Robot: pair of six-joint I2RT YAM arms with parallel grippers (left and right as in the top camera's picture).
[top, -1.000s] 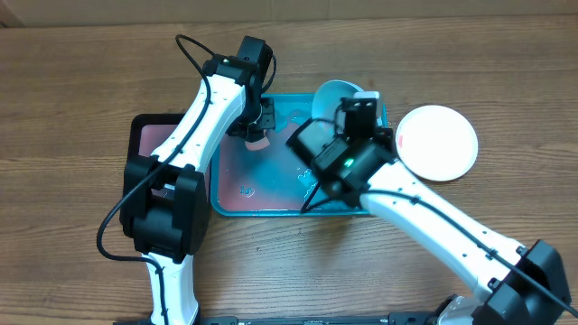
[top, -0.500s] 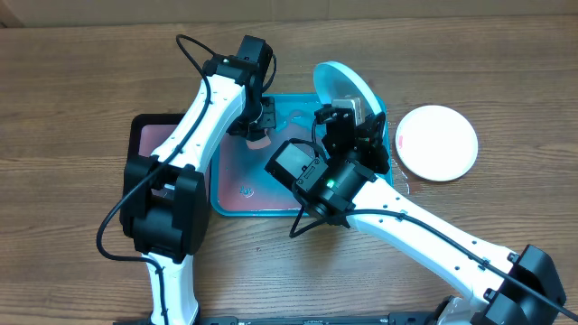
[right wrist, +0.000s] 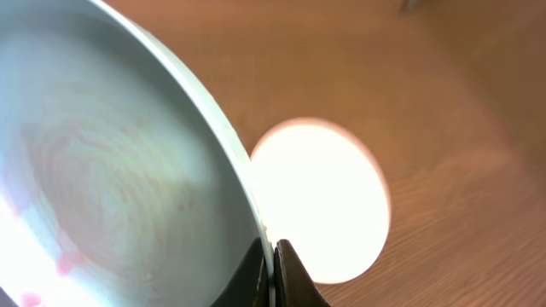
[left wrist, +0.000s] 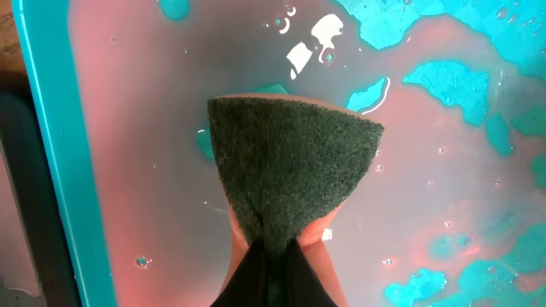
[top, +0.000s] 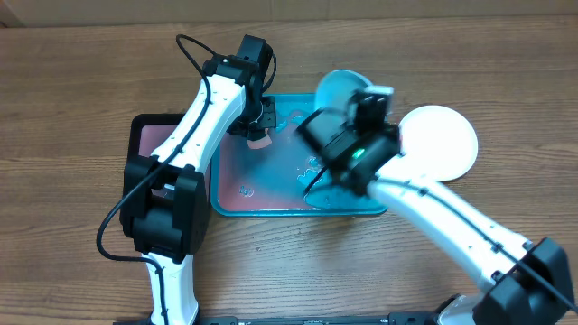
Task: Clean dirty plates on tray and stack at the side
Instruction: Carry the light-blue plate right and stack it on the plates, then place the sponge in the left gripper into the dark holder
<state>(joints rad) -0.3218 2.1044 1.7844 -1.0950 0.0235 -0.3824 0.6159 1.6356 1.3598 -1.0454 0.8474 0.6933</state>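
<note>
**Pad above the tray, blue plate held on edge**

From overhead: finds the left arm (top: 203, 113) running up from the near edge of the tabletop (top: 72, 90), past the black tray (top: 144, 135), then doubled back at the wrist to aim the left pincer (top: 258, 132) down into the far left part of the tray (top: 262, 185). Finds the right arm (top: 433, 212) slanting in from the near right corner, wrist over the tray's right half, with the right pincer (top: 364, 97) gripping the light blue plate (top: 336, 88) over the tray's far rim, toward its right end. Places the white plate (top: 441, 142) flat on the tabletop, just beside the tray's right end.

From the left wrist: looks straight down on the pincer (left wrist: 273, 256), pinched onto a green scouring pad (left wrist: 290, 166) that fans out over the wet, pink-stained tray base (left wrist: 128, 102). Probably hovering just above it, though hard to judge from this angle.

From the right wrist: catches the pincer (right wrist: 273, 264) nipped tight on the rim of the light blue plate (right wrist: 111, 162), tilted steeply, with red smears (right wrist: 51, 256) along its lower left. Leaves the white plate (right wrist: 328, 200) beyond it, overexposed, on the tabletop.
</note>
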